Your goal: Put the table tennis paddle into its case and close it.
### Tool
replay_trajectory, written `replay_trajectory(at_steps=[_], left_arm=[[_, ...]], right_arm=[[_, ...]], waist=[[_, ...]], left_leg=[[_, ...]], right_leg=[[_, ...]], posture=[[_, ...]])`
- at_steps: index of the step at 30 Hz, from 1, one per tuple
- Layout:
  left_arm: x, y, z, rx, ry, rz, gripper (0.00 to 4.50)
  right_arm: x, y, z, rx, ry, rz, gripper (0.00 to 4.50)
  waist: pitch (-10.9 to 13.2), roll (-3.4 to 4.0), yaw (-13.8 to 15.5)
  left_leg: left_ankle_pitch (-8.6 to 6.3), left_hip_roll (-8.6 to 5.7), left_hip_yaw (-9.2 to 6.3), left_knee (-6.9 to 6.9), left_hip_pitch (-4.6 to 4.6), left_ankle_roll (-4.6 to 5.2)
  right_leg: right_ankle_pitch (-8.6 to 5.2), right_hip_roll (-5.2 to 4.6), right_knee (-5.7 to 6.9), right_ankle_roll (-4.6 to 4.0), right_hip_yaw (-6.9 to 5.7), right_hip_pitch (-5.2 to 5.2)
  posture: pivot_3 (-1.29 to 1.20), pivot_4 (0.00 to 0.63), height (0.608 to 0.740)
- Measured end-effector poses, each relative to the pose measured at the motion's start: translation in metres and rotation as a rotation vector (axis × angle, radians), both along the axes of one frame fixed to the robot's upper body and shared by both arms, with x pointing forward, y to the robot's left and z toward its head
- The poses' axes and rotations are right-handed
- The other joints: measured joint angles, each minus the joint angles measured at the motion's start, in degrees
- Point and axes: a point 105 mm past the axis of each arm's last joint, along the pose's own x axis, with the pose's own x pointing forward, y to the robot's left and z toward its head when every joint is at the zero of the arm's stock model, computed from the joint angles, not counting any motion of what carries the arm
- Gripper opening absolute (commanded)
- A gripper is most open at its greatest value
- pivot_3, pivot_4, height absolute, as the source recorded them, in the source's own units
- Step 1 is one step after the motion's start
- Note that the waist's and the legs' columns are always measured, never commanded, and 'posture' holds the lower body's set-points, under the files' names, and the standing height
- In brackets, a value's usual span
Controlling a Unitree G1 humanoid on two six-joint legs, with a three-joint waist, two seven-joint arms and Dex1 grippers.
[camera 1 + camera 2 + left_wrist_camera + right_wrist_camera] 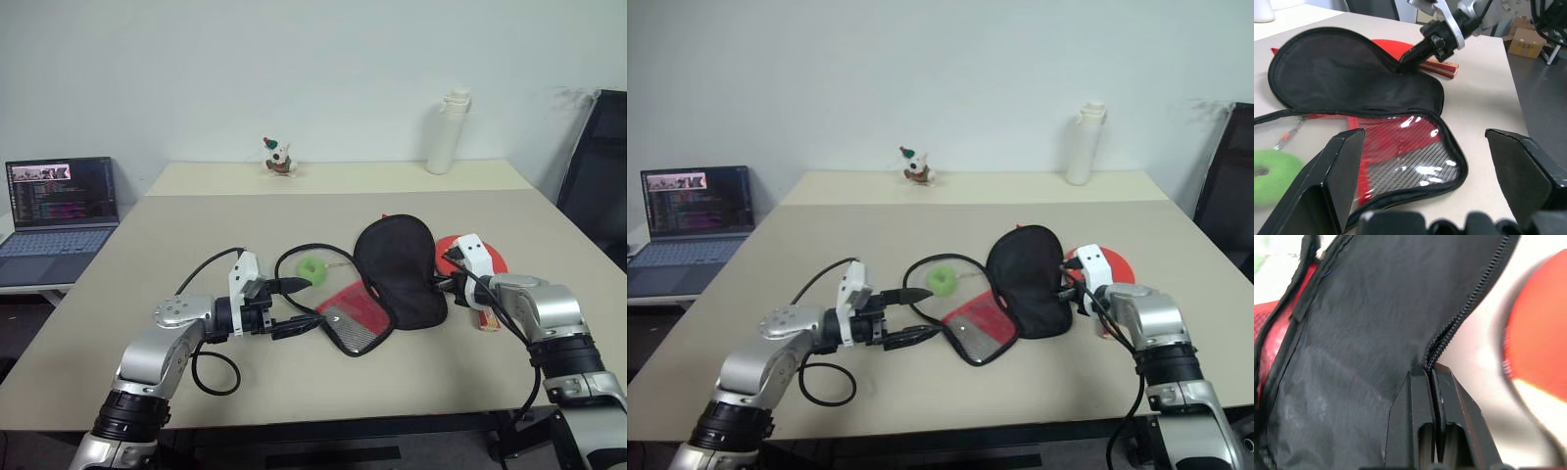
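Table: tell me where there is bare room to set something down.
Free: the table between the toy figure, the white bottle and the case; also the near edge below the case. Crowded: the middle, with case, green ring, paddle and both grippers.

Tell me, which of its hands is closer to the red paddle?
Right. The right hand is pinching the black case edge just beside the paddle; the left hand sits open across the case.

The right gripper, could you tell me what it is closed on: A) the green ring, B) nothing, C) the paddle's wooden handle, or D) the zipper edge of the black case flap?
D: the right gripper has its fingers pressed together on the zipper edge of the case.
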Motion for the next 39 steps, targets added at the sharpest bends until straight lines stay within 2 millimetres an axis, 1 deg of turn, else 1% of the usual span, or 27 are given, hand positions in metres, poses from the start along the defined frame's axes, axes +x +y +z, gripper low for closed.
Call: replay_trajectory(at_steps=[3, 6, 7, 8, 9, 12, 13, 14, 17, 18, 20, 22, 24, 26, 28, 32, 34, 39], left_arm=[[0.0, -0.001, 0.002, 0.001, -0.007, -0.001, 4.3], [0.0, -0.001, 0.002, 0.001, -0.006, 0.006, 4.3], [0.0, -0.001, 0.001, 0.001, -0.005, 0.008, 4.3], [0.001, -0.001, 0.001, 0.002, -0.005, 0.009, 4.3], [0.001, 0.0, 0.001, 0.003, -0.004, 0.009, 4.3], [0.001, 0.001, 0.001, 0.009, -0.005, 0.01, 4.3], [0.0, 0.001, 0.001, 0.01, -0.005, 0.009, 4.3], [0.0, 0.0, 0.001, 0.012, -0.005, 0.005, 4.3], [-0.001, 0.001, 0.001, 0.019, -0.006, -0.004, 4.3], [-0.001, 0.001, 0.001, 0.021, -0.006, -0.005, 4.3], [-0.001, 0.001, 0.001, 0.022, -0.007, -0.008, 4.3], [-0.002, 0.002, 0.001, 0.025, -0.006, -0.01, 4.3], [-0.003, 0.003, 0.0, 0.03, -0.004, -0.019, 4.3], [-0.003, 0.003, 0.0, 0.033, -0.002, -0.026, 4.3], [-0.004, 0.002, -0.001, 0.035, 0.003, -0.038, 4.3], [-0.003, 0.0, -0.002, 0.039, 0.01, -0.059, 4.3], [-0.001, 0.0, 0.0, 0.041, 0.0, -0.066, 4.3], [0.002, -0.005, 0.001, 0.042, -0.008, -0.082, 4.3]], right_arm=[[0.002, 0.0, -0.001, -0.009, 0.01, 0.013, 0.03], [0.003, -0.001, -0.001, -0.015, 0.004, 0.012, 0.62], [0.003, -0.001, -0.001, -0.016, 0.003, 0.011, 0.9], [0.004, -0.001, -0.001, -0.018, 0.0, 0.011, 1.37], [0.004, -0.002, -0.001, -0.02, -0.002, 0.01, 1.6], [0.005, -0.004, 0.001, -0.035, -0.019, 0.003, 2.62], [0.005, -0.005, 0.002, -0.039, -0.022, 0.0, 2.88], [0.005, -0.01, 0.004, -0.054, -0.029, -0.01, 3.33], [0.005, -0.026, 0.018, -0.075, -0.069, -0.046, 4.35], [0.004, -0.032, 0.026, -0.074, -0.093, -0.063, 4.48], [-0.001, -0.045, 0.042, -0.063, -0.14, -0.096, 4.48], [-0.008, -0.058, 0.047, -0.062, -0.156, -0.137, 4.48], [-0.019, -0.071, 0.038, -0.064, -0.135, -0.197, 4.48], [-0.03, -0.079, 0.023, -0.063, -0.092, -0.254, 4.48], [-0.039, -0.078, 0.01, -0.038, -0.066, -0.304, 4.48], [-0.05, -0.068, -0.007, 0.0, -0.032, -0.351, 4.48], [-0.051, -0.065, -0.013, 0.003, -0.024, -0.376, 4.48], [-0.047, -0.062, -0.021, 0.019, -0.017, -0.424, 4.48]], waist=[[0.0, 0.0, 0.0], [0.0, 0.0, 0.0], [0.0, 0.0, 0.0], [0.0, 0.0, 0.0], [0.0, 0.0, 0.0], [0.0, 0.0, 0.0], [0.0, 0.0, 0.0], [0.0, 0.01, 0.0], [0.0, 0.01, 0.0], [0.0, 0.01, 0.0], [0.0, 0.01, 0.1], [0.0, 0.0, 0.1], [0.0, 0.0, 0.1], [0.0, 0.0, 0.1], [0.0, 0.0, 0.0], [0.0, 0.01, -0.2], [0.0, 0.01, -0.1], [0.0, 0.01, -0.1]], left_leg=[[0.0, 0.0, 0.0, 0.0, 0.0, 0.0], [0.0, 0.0, -0.01, 0.0, 0.0, 0.0], [0.0, 0.0, -0.02, 0.0, 0.0, 0.0], [0.0, 0.0, -0.02, 0.0, 0.0, 0.0], [0.0, 0.0, -0.02, 0.0, 0.0, 0.0], [0.0, 0.0, -0.02, 0.0, 0.0, 0.0], [0.0, 0.0, -0.02, 0.0, 0.0, 0.0], [0.0, -0.01, -0.01, 0.0, -0.01, 0.0], [0.0, -0.02, -0.02, 0.0, -0.02, 0.0], [0.0, -0.02, -0.02, 0.0, -0.02, 0.0], [0.0, -0.02, -0.02, -0.01, -0.02, 0.0], [0.0, -0.01, -0.01, -0.01, -0.03, 0.0], [0.0, -0.01, -0.01, -0.01, -0.03, 0.0], [0.0, -0.01, -0.02, 0.01, -0.01, 0.0], [0.0, 0.0, 0.0, 0.02, 0.03, 0.0], [0.01, 0.02, 0.0, 0.04, 0.09, 0.0], [0.01, 0.01, -0.02, 0.05, 0.09, 0.0], [0.01, 0.0, 0.03, 0.03, 0.04, 0.0]], right_leg=[[0.0, 0.0, 0.01, -0.01, 0.0, 0.0], [0.0, 0.0, 0.01, -0.01, 0.01, 0.0], [0.0, -0.01, 0.01, 0.0, 0.02, 0.0], [0.0, -0.01, 0.01, 0.0, 0.03, 0.0], [0.0, -0.01, 0.02, 0.0, 0.03, 0.0], [0.0, -0.01, 0.02, -0.01, 0.02, 0.0], [0.01, 0.0, 0.02, -0.01, 0.02, 0.0], [0.01, -0.01, 0.02, -0.01, 0.02, -0.01], [0.0, -0.03, 0.0, 0.0, 0.02, -0.01], [0.0, -0.03, -0.01, 0.0, 0.02, -0.01], [0.0, -0.03, -0.02, 0.0, 0.0, 0.0], [0.0, -0.03, -0.02, 0.0, -0.04, 0.01], [0.0, -0.02, -0.01, 0.0, -0.03, 0.02], [-0.02, -0.02, 0.02, 0.03, 0.01, 0.01], [-0.14, -0.01, 0.07, 0.24, 0.08, 0.01], [-0.15, 0.03, 0.15, 0.28, 0.11, 0.01], [-0.15, 0.03, 0.14, 0.28, 0.09, 0.02], [-0.14, 0.02, 0.07, 0.28, 0.13, 0.01]], posture=[[0.0, 0.15, 0.74], [0.0, 0.15, 0.74], [0.0, 0.15, 0.74], [0.0, 0.15, 0.74], [0.0, 0.15, 0.74], [0.0, 0.15, 0.74], [0.0, 0.15, 0.74], [0.0, 0.15, 0.74], [0.0, 0.15, 0.74], [0.0, 0.15, 0.74], [0.0, 0.15, 0.74], [0.0, 0.15, 0.74], [0.0, 0.15, 0.74], [0.0, 0.15, 0.74], [0.0, 0.15, 0.74], [0.0, 0.15, 0.74], [0.0, 0.15, 0.74], [0.0, 0.15, 0.74]])
